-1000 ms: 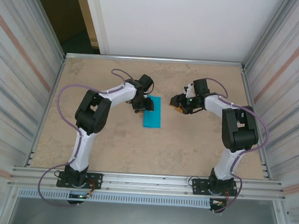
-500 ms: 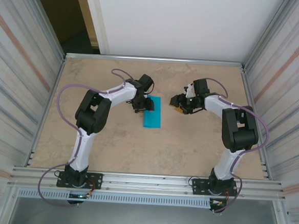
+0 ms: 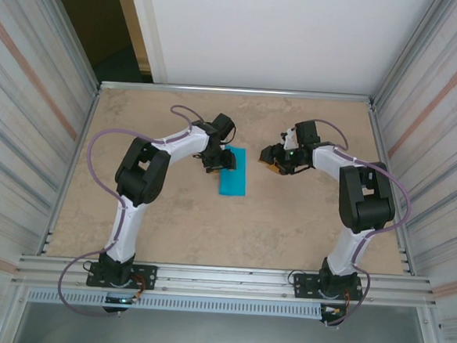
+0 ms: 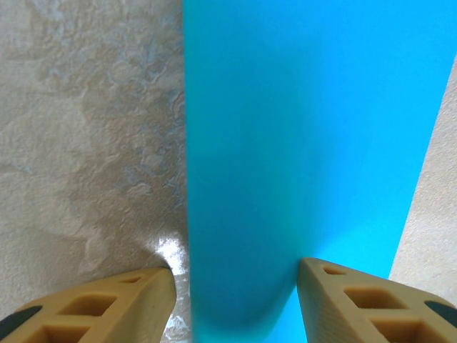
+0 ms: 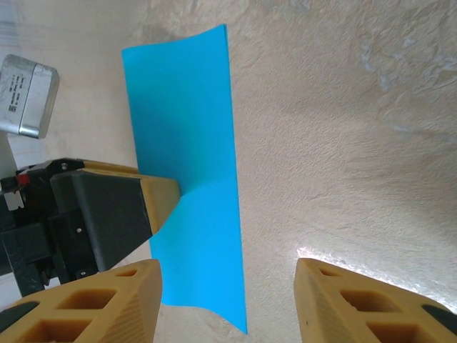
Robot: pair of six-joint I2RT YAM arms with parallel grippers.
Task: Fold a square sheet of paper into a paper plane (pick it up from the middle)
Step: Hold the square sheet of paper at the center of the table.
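Observation:
The square sheet of paper (image 3: 233, 172) lies creased into a narrow teal-blue rectangle at the middle of the table. My left gripper (image 3: 222, 162) is down at its left long edge. In the left wrist view the gripper (image 4: 235, 275) is open, and a raised, curved part of the paper (image 4: 300, 128) stands between its tan fingers, touching the right one. My right gripper (image 3: 271, 160) hovers just right of the sheet, open over bare table (image 5: 227, 275). In the right wrist view one left fingertip (image 5: 163, 196) presses on the paper (image 5: 186, 128), whose near corner curls up.
The beige tabletop (image 3: 170, 222) is boxed in by corrugated metal walls (image 3: 28, 126) on both sides and a white panel at the back. An aluminium rail (image 3: 229, 280) carrying the arm bases runs along the near edge.

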